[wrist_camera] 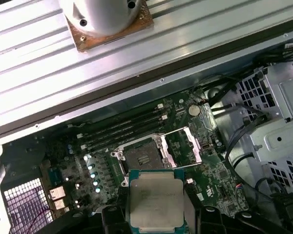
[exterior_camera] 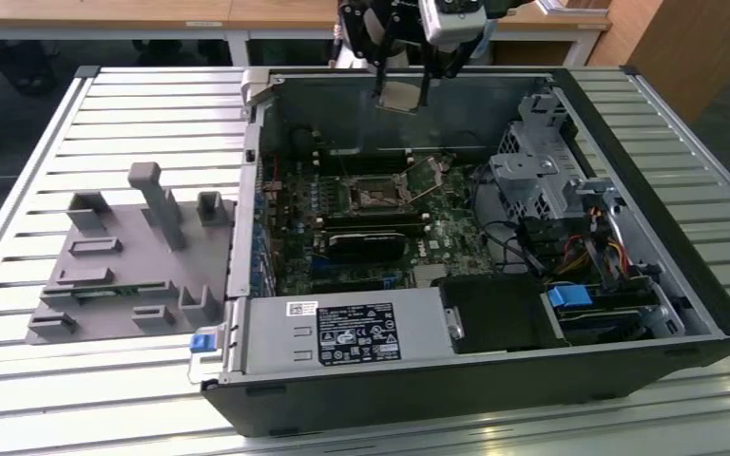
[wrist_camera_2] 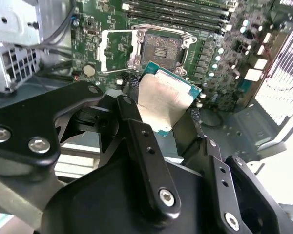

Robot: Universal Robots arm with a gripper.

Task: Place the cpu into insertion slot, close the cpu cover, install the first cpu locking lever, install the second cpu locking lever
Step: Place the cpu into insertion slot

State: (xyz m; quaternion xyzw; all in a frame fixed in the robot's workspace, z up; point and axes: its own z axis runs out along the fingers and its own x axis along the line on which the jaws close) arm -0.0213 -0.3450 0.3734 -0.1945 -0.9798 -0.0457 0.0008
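Observation:
My gripper (exterior_camera: 401, 87) hangs above the far side of the open computer case and is shut on the cpu (exterior_camera: 399, 95), a small square chip with a silvery top. In both wrist views the black fingers (wrist_camera_2: 136, 131) clamp the cpu (wrist_camera_2: 163, 100) (wrist_camera: 156, 200) by two opposite edges, well above the board. The insertion slot (wrist_camera_2: 162, 48) (wrist_camera: 140, 158) (exterior_camera: 372, 193) lies bare, a dark square socket on the green motherboard. The cpu cover (wrist_camera_2: 118, 48) (wrist_camera: 183, 146) is swung open beside it. I cannot tell the locking levers apart from the socket's metalwork.
Long black memory sticks (wrist_camera: 122, 126) run beside the socket. A metal drive cage (exterior_camera: 536, 176) with cables fills the case at the exterior view's right, and a power supply (exterior_camera: 339, 332) sits at the near side. A grey fixture (exterior_camera: 124, 256) stands on the slatted table (exterior_camera: 149, 104).

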